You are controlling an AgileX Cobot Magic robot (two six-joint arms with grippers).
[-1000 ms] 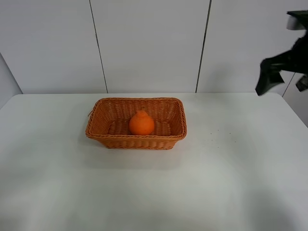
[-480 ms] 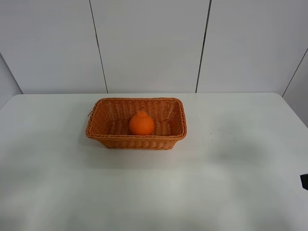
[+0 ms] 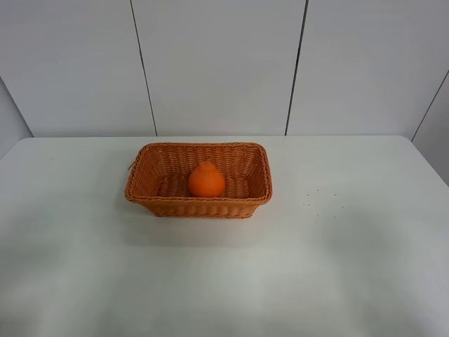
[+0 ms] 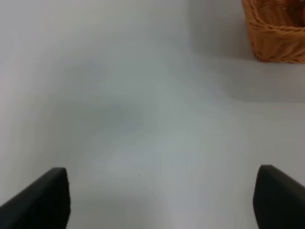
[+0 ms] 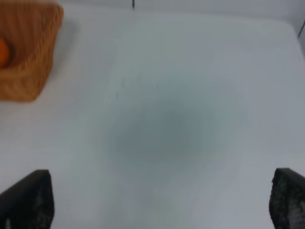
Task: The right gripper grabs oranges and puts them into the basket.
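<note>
The orange (image 3: 206,180) rests inside the wicker basket (image 3: 144,189) in the middle of the white table, upright with its knob on top. Neither arm shows in the exterior high view. In the right wrist view my right gripper (image 5: 162,200) is open and empty over bare table, its fingertips (image 5: 28,198) far apart; the basket's corner (image 5: 26,52) and a sliver of the orange (image 5: 3,51) lie well away from it. In the left wrist view my left gripper (image 4: 162,198) is open and empty, with the basket's corner (image 4: 276,33) far off.
The white table (image 3: 337,267) extends on all sides of the basket. A few tiny dark specks (image 3: 313,199) lie on it right of the basket. A white panelled wall (image 3: 217,63) stands behind.
The right arm, seen high at the right edge a second ago, dropped to the lower right edge and has now left the exterior high view. The orange and basket have not moved.
</note>
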